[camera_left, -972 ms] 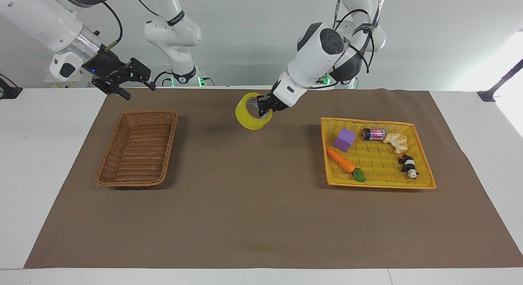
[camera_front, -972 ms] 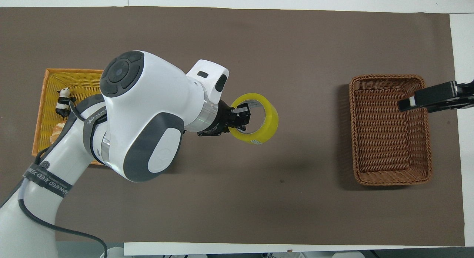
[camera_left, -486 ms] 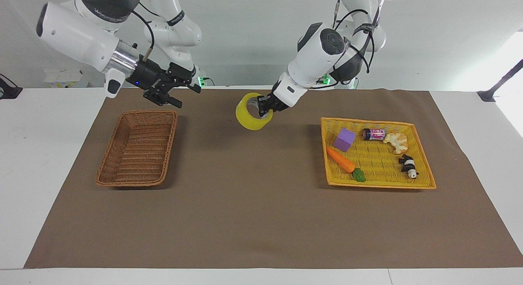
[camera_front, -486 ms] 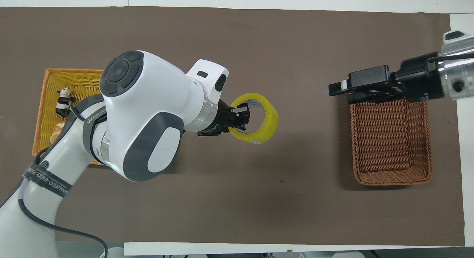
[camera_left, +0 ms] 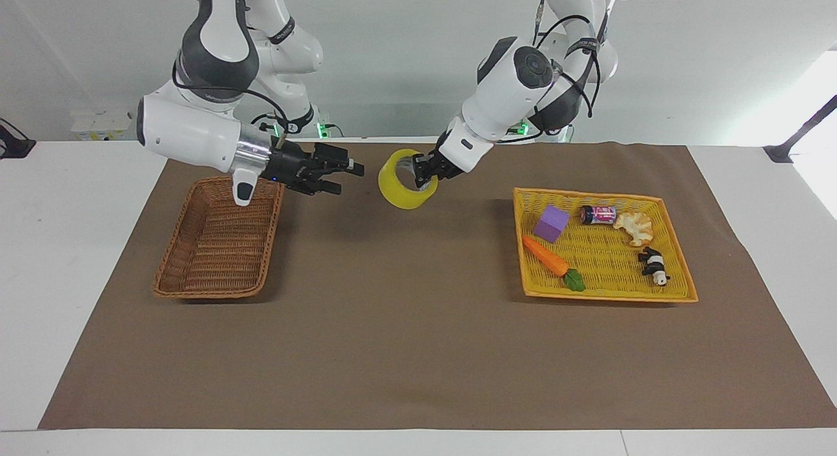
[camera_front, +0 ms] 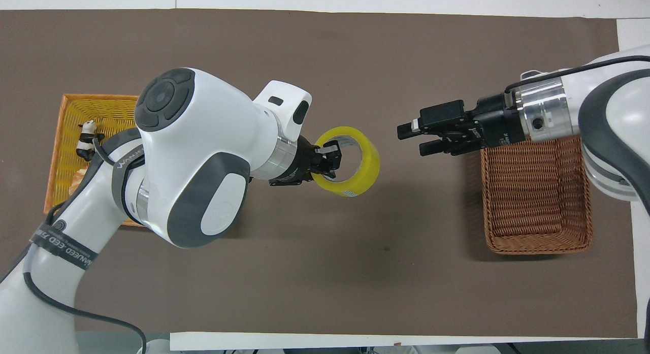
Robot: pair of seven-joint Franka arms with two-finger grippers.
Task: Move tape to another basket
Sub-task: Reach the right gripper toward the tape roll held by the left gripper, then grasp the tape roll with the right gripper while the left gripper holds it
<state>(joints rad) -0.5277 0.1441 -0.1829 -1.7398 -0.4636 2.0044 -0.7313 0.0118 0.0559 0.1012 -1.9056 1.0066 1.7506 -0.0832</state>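
Tape (camera_left: 407,179) held in air over mat between baskets, clamped through wall by left gripper (camera_left: 422,173), one finger inside core.

Right arm, a second ago back over wicker basket (camera_left: 219,237), has swung out past its rim; right gripper (camera_left: 344,175) now over mat near tape, jaws spread wide, empty. Left arm unchanged.

Judgement: handover being set up; right gripper likely to take tape on for drop into wicker basket.

Yellow tray (camera_left: 673,298) untouched.

Writing: band on left arm (camera_front: 65,245) carries text, not fully legible. Small label on tape unreadable.

Yellow tape (camera_left: 407,179); brown woven basket (camera_left: 219,240).
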